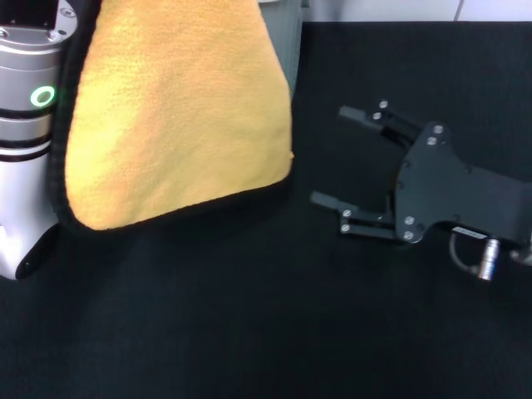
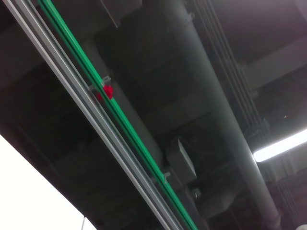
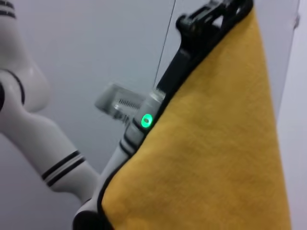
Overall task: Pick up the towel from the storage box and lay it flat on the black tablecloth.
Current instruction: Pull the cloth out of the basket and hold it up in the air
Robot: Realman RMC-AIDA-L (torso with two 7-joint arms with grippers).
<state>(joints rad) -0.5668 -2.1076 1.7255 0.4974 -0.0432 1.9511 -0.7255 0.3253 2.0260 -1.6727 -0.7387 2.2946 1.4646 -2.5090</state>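
The black tablecloth (image 1: pixel 249 332) covers the whole work surface, plain and matte. Over it at the right is the right gripper (image 1: pixel 347 158), well above the cloth with its two fingers spread wide apart and nothing between them.

There is one towel (image 1: pixel 174 116). It hangs in the air at the left, above the cloth, and shows its yellow-orange fluffy face with a thin black border along the lower edge.

In the right wrist view the left gripper (image 3: pixel 211 17) is at the top corner of the towel (image 3: pixel 216 153) and it seems to pinch that corner.

Behind the towel one light grey storage box (image 1: pixel 287 41) is partly visible.
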